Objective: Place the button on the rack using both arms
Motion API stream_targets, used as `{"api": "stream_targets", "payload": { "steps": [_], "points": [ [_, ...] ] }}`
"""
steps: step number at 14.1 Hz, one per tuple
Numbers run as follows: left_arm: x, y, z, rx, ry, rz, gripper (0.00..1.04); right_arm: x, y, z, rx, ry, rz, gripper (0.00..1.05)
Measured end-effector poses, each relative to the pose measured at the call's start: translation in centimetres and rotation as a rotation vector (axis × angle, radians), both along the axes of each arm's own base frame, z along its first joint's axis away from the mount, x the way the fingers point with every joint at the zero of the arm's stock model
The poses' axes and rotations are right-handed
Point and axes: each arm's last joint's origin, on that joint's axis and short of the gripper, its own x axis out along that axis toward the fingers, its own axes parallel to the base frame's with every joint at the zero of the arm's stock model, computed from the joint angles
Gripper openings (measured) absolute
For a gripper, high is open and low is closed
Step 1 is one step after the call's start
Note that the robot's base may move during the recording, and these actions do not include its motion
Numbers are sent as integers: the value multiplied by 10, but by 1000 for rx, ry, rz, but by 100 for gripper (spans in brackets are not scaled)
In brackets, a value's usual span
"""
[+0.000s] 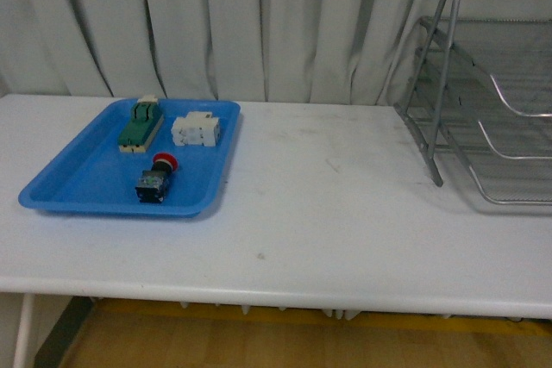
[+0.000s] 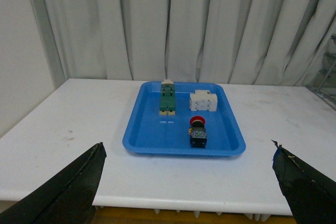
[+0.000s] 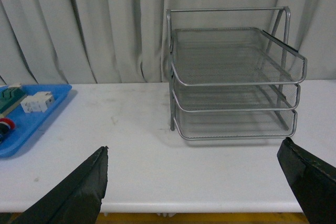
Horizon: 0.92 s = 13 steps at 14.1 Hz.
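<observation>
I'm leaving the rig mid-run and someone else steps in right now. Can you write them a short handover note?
Left tool: open, empty, facing the blue tray.
Right tool: open, empty, facing the rack.
Button: lying in the tray, ungrasped, nearer the robot than the green terminal block and white block.
Rack: on the table at the robot's right, tiers look empty.
Done: nothing yet. Left: grasp the button, get it onto the rack.

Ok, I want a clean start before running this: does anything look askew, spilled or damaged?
Nothing stands out. The button lies on its side in the tray, which seems a normal resting pose. The rack stands upright on the table, with no visible damage.
</observation>
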Motion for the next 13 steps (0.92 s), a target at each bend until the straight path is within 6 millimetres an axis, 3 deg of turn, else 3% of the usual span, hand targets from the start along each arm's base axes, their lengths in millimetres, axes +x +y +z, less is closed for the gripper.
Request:
{"api": "stream_targets", "payload": {
  "steps": [13],
  "points": [
    [0,0,0,0,0,0,98,0,0,0,0,0,0,98]
  ]
}}
